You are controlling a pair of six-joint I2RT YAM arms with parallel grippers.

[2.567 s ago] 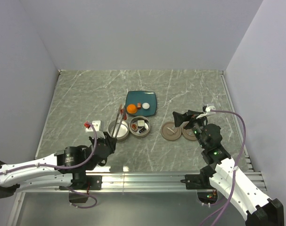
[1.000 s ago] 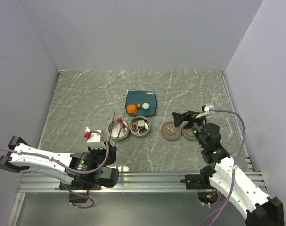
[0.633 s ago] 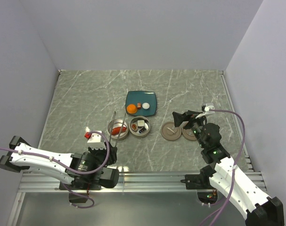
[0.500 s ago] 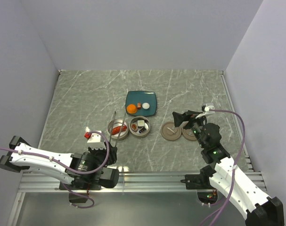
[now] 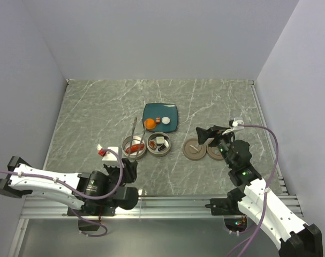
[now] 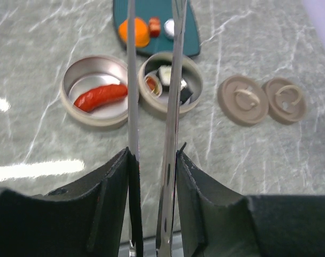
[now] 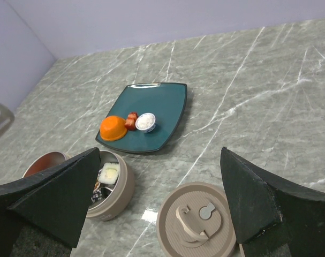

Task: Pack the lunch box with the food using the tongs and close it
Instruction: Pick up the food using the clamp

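The left gripper (image 6: 153,160) has its black jaws squeezed on the tongs (image 6: 131,80). These are two thin, shiny metal strips (they sit a little apart, side by side) pointing up toward the teal plate (image 6: 191,43). The plate is a smooth square with round corners, and it lies on the grey-green stone-look table (image 5: 87,112). Just in front of the plate's left corner is the left tin (image 6: 71,104), round, shallow and silver, with a long glossy red sausage (image 6: 100,96) lying in it. Touching its right side, just in front of the plate's near edge, is the right tin (image 6: 197,88), with white and black rolls (image 6: 165,72) in it. On the plate sit an orange ball (image 7: 113,128), a small red bit (image 7: 131,120) and a round white piece (image 7: 146,122). To the right of the plate and nearer the arms lie the two flat brown lids (image 5: 203,150), each with a small handle. Above them hangs the right gripper (image 7: 161,155), with its jaws wide apart and nothing between them. The top view shows the tong tips, which reach the plate's left edge. The left wrist view cuts them off. The right wrist view shows just the rim of the left tin and only one whole lid.
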